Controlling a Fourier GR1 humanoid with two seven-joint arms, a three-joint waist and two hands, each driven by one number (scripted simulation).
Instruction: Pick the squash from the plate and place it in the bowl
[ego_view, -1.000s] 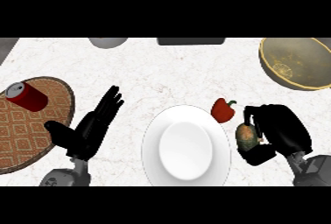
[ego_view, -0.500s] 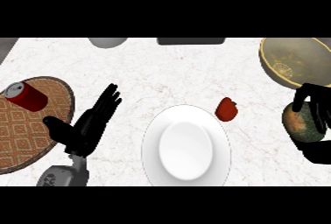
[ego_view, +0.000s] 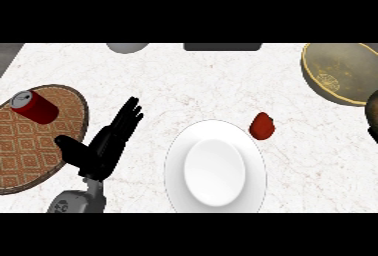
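Observation:
The white plate (ego_view: 214, 170) lies bare at the front centre of the counter. The olive bowl (ego_view: 332, 75) stands at the back right. At the view's right edge, just in front of the bowl's rim, only a sliver of the dark squash (ego_view: 373, 111) shows, with my right hand (ego_view: 370, 131) curled round it; most of both is cut off. My left hand (ego_view: 103, 145) rests open left of the plate, fingers pointing up and away.
A small red vegetable (ego_view: 262, 126) lies just off the plate's upper right rim. A woven mat (ego_view: 29, 145) at the left carries a red can (ego_view: 35, 105). Two grey objects (ego_view: 127, 47) (ego_view: 221, 46) sit along the back edge.
My right hand has carried the squash from beside the plate to the right and away, up to the bowl's near rim and mostly out of view. The left hand stayed put.

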